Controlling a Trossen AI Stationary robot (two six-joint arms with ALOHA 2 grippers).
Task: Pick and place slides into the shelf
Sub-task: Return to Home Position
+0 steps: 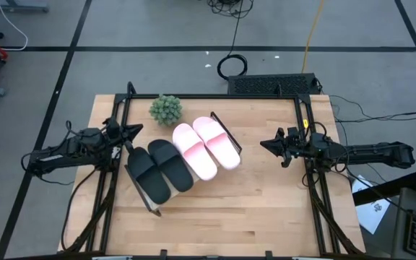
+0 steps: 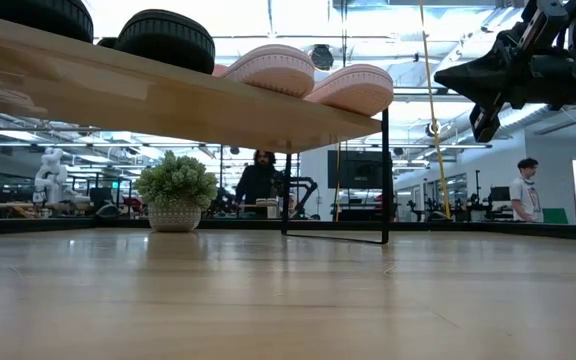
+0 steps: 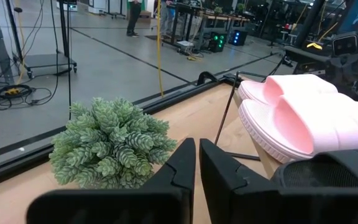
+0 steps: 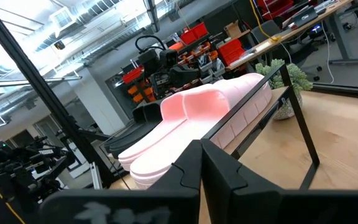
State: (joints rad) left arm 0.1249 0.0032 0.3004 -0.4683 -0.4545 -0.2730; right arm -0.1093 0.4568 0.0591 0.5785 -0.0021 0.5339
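Since the 2 black slides (image 1: 159, 167) and 2 pink slides (image 1: 206, 148) all lie across the 1 shelf (image 2: 168, 95), you have its long axis slanting between the arms. The left gripper (image 1: 136, 129) is just beside the black end and the right gripper (image 1: 264, 144) farther from the pink end, both pinched closed and empty.

no readable text, labels, brands or numbers anywhere
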